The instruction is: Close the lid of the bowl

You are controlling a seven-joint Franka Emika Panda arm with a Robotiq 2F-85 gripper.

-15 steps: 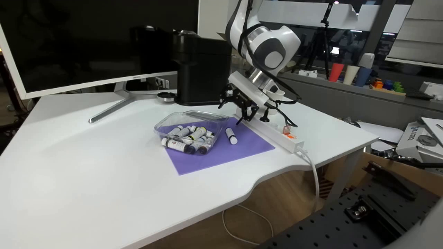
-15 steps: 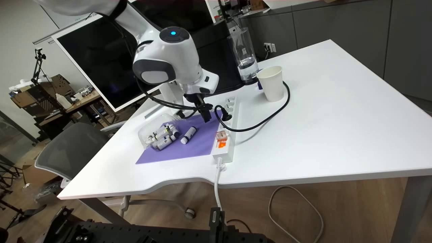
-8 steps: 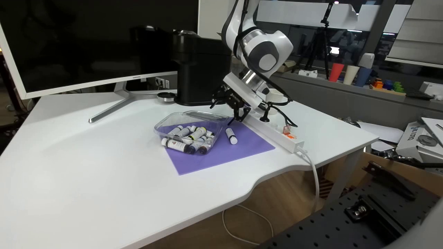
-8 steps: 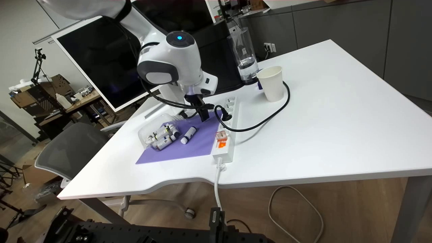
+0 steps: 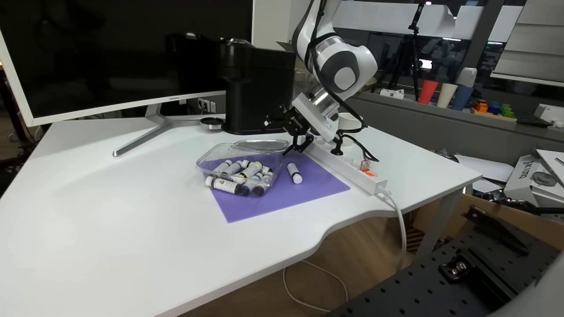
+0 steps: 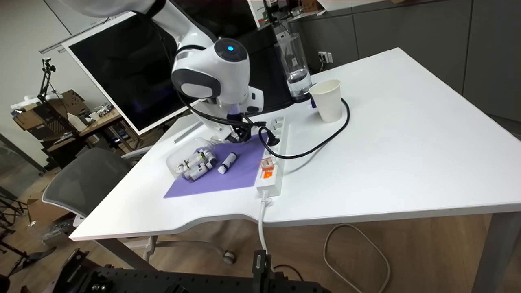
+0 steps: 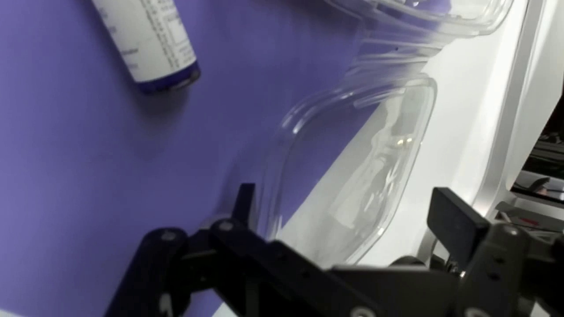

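Holding nothing in its widely parted jaws, the black two-finger gripper (image 7: 346, 200) might skid off the clear plastic rounded-corner lid (image 7: 352, 169) or drag the rectangular clear plastic bowl (image 5: 211, 156) along, should it pull sideways. The folded-back lid lies between the jaws in the wrist view; contact is unclear.

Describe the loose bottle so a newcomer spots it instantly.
On the white table lies a purple sheet. On it, between the clear bowl and the white power strip, lies a white-capped bottle. Other bottles are heaped inside the bowl; this one lies outside, alone.
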